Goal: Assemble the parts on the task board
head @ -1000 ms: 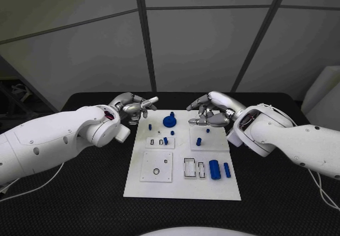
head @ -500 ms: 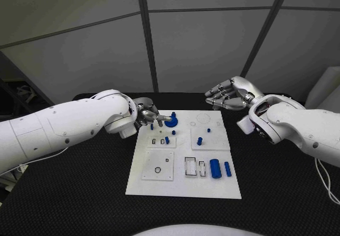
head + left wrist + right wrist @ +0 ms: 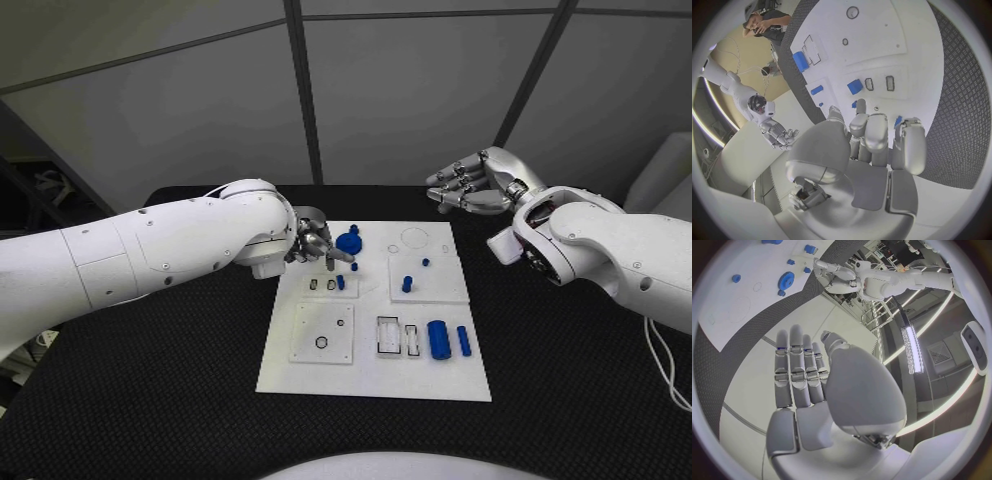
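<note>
Black table under me, and my left hand has just dropped in over the task board's far-left corner, fingers loosely curled on nothing beside the blue gear, while my right hand pulled back off it, empty and spread, so left's probably grabbing next.

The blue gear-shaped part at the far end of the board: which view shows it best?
The head view: the blue gear-shaped part sits unobstructed on the task board, just beside the left hand. The right wrist view shows it small, near the rim. In the left wrist view I cannot pick it out.
</note>
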{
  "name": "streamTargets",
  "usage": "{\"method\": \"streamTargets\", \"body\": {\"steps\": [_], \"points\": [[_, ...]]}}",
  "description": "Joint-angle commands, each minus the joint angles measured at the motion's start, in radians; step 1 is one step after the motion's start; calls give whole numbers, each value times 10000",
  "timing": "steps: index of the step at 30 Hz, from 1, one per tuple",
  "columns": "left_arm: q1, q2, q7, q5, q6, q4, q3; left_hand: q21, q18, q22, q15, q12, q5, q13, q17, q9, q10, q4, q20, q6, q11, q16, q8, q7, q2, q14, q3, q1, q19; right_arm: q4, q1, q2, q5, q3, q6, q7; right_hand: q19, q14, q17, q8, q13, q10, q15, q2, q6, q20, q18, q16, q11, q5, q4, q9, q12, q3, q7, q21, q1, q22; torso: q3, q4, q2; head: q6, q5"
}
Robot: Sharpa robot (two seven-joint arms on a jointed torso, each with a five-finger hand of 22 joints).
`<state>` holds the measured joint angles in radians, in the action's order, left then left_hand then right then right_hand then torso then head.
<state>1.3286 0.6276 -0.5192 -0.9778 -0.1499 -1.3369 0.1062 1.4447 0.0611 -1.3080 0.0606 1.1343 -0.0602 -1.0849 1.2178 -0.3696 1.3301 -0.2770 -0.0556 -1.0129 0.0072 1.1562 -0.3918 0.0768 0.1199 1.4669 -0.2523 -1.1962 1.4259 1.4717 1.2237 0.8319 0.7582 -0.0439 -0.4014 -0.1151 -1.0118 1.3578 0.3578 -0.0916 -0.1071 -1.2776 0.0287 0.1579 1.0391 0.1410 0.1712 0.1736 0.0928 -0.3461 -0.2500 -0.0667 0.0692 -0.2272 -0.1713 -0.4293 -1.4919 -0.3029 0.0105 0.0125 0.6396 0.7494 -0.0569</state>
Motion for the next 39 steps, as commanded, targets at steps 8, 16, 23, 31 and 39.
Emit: {"method": "streamTargets", "body": {"steps": [8,16,23,31,39], "points": [[35,-113,-208,-405,-708,146,62,103,-131,-453,-12,240,37,-221,25,-227,97,74,12,-164,-78,26,-78,-60,151,193,136,32,141,-136,28,-55,-193,-7,-189,-158,-4,-34,-56,83,88,43,97,65,45,113,102,-159,69,-42,47,-4,-63,-39,-33,146,114,83,-22,0,23,78,-14],[45,-224,-225,-428,-927,231,68,114,-135,-475,-5,238,38,-219,27,-262,93,76,17,-181,-88,26,-99,-70,157,194,144,44,151,-198,28,-99,-193,-6,-169,-107,-7,-32,-74,111,122,73,110,78,21,127,103,-211,85,-42,58,0,-65,-42,-49,194,134,114,-26,8,30,112,-11],[45,-383,-241,-432,-1118,388,72,112,-134,-470,-3,232,39,-213,27,-272,87,73,19,-181,-90,25,-102,-71,157,194,143,53,147,-233,28,-128,-193,-6,-134,-67,-12,-31,-89,136,150,99,123,82,-2,139,103,-256,99,-47,61,2,-64,-44,-63,234,159,140,-26,-1,33,140,2],[45,-480,-252,-434,-1275,495,74,114,-133,-478,9,243,38,-235,29,-354,77,160,32,-164,-101,22,-124,-83,143,193,192,-18,142,-262,28,-144,-193,-5,-111,-44,-17,-29,-100,151,170,115,132,79,-16,149,104,-289,108,-62,58,2,-62,-46,-72,266,183,161,-21,12,29,186,-5],[44,-562,-261,-435,-1436,536,74,126,-138,-506,15,251,38,-252,33,-423,71,230,39,-151,-109,20,-141,-90,150,194,246,-77,150,-286,27,-166,-194,-5,-85,-21,-22,-27,-110,164,188,129,139,75,-27,157,105,-321,114,-89,60,1,-59,-52,-78,297,198,181,-22,6,27,218,7]]}}
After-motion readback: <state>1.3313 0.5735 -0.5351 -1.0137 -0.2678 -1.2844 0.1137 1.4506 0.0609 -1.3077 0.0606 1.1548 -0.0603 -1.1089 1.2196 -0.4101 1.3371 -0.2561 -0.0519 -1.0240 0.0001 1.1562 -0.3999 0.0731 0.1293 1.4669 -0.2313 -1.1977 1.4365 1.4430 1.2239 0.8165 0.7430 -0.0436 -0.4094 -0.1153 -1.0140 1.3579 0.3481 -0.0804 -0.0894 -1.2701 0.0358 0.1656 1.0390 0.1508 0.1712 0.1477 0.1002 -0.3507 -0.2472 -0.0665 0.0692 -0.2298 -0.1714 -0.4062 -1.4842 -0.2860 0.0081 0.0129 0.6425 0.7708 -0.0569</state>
